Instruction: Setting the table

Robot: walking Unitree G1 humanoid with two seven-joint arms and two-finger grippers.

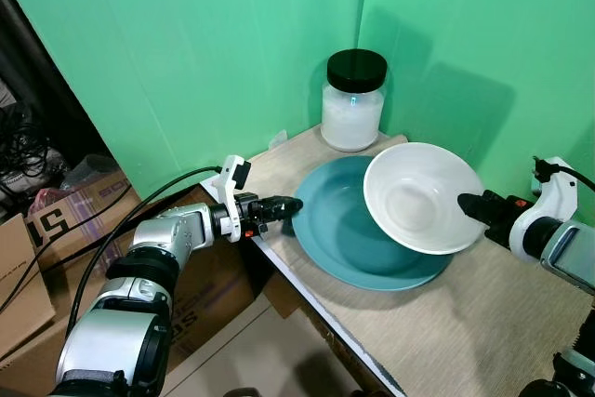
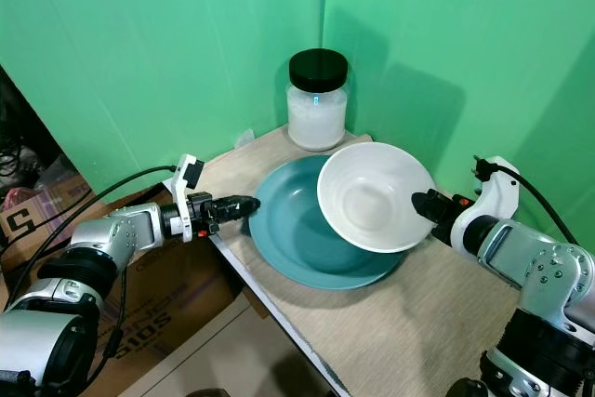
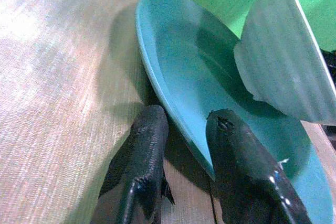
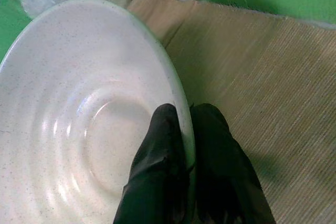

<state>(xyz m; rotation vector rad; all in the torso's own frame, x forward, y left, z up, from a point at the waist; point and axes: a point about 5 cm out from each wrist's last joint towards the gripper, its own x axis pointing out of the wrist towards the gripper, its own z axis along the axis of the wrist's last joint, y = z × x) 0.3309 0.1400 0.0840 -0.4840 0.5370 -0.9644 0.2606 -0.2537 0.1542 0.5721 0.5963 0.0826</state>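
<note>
The left tool (image 3: 181,124) straddles the near rim of the teal plate (image 1: 344,230) on the worktop (image 1: 483,313), fingers spread. The right tool (image 4: 185,116) pinches the rim of the white bowl (image 1: 418,194), tilted above the plate. A black-lidded jar (image 1: 354,99) stands behind in the corner.

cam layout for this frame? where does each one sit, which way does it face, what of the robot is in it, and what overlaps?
Left eye, right eye: head stereo pair, looking down at the table; both arms show.
Left wrist: along the left gripper, its fingers straddling the teal plate rim.
Right wrist: along the right gripper, pinching the white bowl rim.
Shared: plate and tilted bowl in the head and left wrist views; jar in both eyes.
</note>
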